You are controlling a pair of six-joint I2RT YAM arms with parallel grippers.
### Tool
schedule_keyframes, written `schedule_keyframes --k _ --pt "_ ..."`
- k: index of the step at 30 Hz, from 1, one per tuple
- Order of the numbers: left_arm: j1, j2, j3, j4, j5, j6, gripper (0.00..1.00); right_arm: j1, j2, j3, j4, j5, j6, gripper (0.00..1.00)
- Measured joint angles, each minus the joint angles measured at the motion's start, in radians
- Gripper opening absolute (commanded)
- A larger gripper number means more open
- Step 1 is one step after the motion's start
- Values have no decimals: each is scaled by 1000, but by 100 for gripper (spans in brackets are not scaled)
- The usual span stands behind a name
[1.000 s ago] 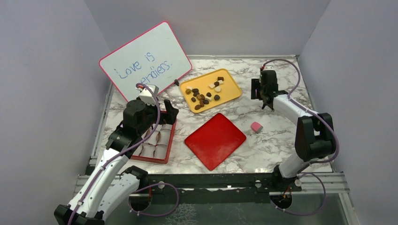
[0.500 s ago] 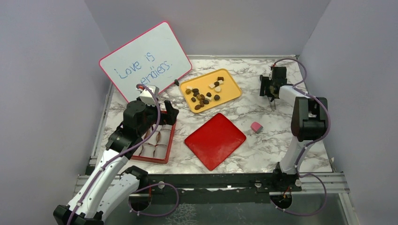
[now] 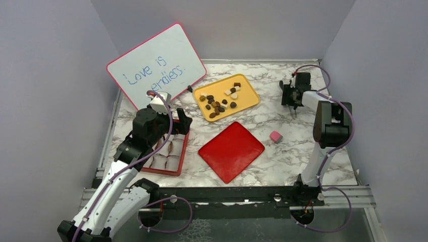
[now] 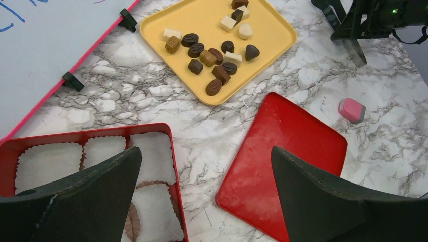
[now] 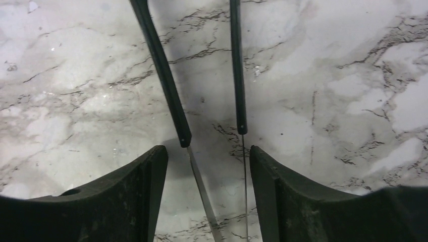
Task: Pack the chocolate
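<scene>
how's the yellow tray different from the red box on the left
The yellow tray is a shallow open dish, while the red box is split into compartments lined with white paper cups. The yellow tray holds all the loose chocolate; the red box shows only empty cups. The left gripper hangs over the red box, not the tray. Both sit on the marble table.

I can read blue handwriting on the whiteboard [image 3: 157, 64] with the pink edge, leaning at the far left of the desk. It says "Love is endless." I see no other words or numbers anywhere.
</scene>
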State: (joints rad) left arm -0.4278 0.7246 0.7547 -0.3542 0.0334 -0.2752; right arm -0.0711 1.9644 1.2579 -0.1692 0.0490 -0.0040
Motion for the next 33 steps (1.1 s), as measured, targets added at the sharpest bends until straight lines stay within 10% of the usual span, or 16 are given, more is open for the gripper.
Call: schedule_keyframes --k 33 --pt "-6 -2 0 0 0 4 99 0 27 29 4 -19 -16 47"
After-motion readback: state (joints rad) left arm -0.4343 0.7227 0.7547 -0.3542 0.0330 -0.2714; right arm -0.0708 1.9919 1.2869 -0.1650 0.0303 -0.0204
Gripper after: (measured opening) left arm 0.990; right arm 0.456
